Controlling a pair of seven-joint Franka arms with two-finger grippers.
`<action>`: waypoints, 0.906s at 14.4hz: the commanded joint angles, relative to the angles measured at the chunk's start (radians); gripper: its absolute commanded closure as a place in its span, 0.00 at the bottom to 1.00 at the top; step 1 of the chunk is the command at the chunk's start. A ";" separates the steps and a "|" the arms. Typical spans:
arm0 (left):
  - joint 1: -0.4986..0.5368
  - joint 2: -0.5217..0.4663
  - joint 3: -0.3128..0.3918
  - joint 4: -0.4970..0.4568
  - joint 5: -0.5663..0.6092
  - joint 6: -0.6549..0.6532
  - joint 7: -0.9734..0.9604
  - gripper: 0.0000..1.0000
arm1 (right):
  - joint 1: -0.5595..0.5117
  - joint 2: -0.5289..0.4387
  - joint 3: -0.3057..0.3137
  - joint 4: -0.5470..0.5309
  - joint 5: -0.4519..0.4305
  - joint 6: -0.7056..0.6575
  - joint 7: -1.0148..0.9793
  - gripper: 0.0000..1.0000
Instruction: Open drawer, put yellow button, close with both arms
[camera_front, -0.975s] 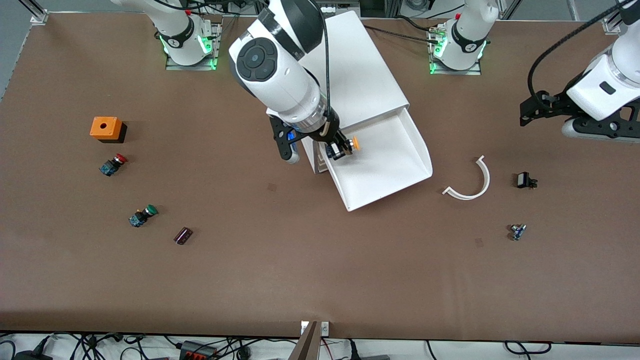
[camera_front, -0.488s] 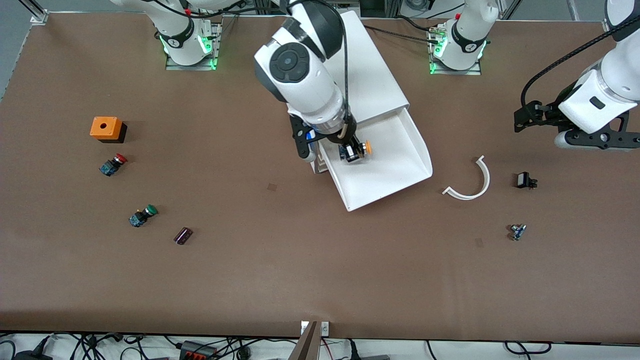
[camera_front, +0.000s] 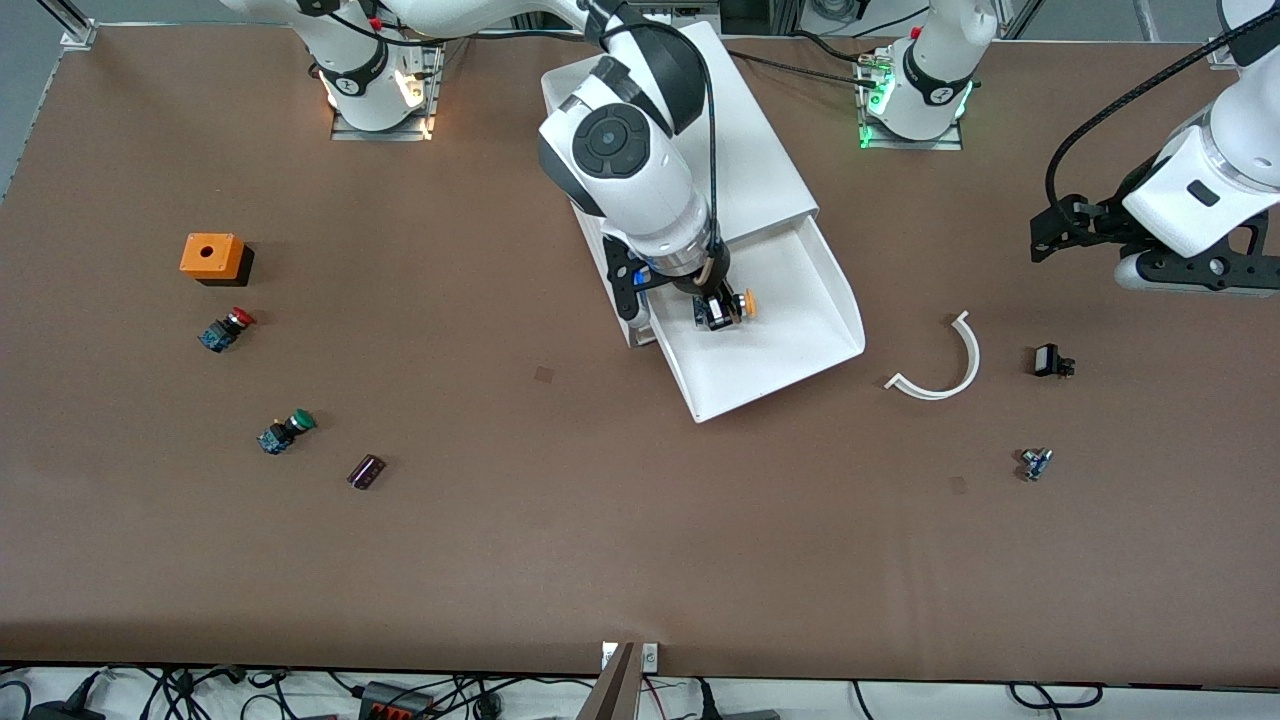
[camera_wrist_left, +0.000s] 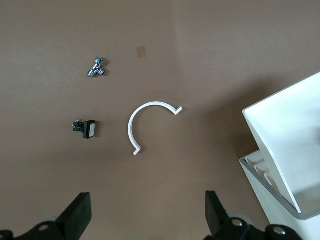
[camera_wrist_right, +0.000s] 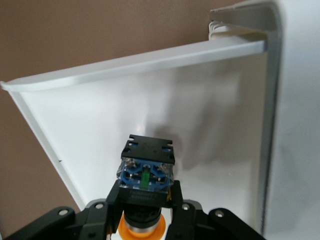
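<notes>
The top drawer stands pulled out of the white cabinet; its tray also shows in the right wrist view. My right gripper is shut on the yellow button and holds it over the open drawer tray. In the right wrist view the button sits between the fingers, blue base away from the camera, yellow cap toward it. My left gripper is open and empty, up in the air over the table at the left arm's end; its view shows bare table between its fingertips.
A white curved strip, a small black part and a small metal part lie near the left arm's end. An orange box, a red-capped button, a green-capped button and a dark part lie toward the right arm's end.
My right gripper has carried the yellow button from the drawer's edge to farther over its tray. My left arm has shifted slightly.
</notes>
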 joint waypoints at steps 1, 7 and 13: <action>-0.005 0.007 -0.003 0.026 0.006 -0.023 -0.011 0.00 | 0.027 0.049 -0.013 0.045 -0.016 0.020 0.043 0.97; -0.005 0.007 -0.003 0.026 0.006 -0.023 -0.015 0.00 | 0.034 0.058 -0.021 0.046 -0.017 0.053 0.043 0.00; -0.009 0.012 -0.003 0.027 -0.003 -0.009 -0.017 0.00 | 0.028 0.026 -0.044 0.075 -0.017 -0.006 0.043 0.00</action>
